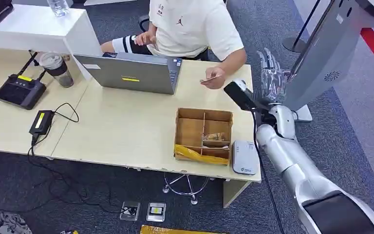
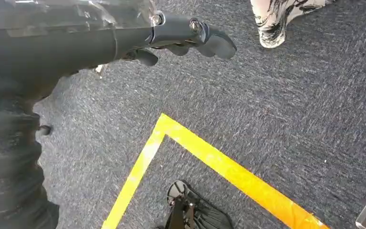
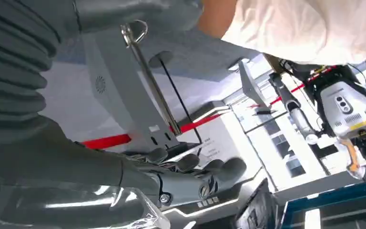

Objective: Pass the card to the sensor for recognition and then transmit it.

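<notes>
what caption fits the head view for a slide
Raised silver right robot hand waits open beside the seated person's hand offering a thin tan card over the pale wooden desk.

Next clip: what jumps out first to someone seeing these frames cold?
The raised right robot hand, fingers spread and holding nothing, beside the desk's far right corner. Just left of it, a seated person's hand holds out a card. Nearer, a partitioned cardboard box sits beside a white sensor at the desk edge.

Pale matt wood-laminate table; brown partitioned cardboard box; glossy silver metal robot arm; rough dark-grey carpet floor.
</notes>
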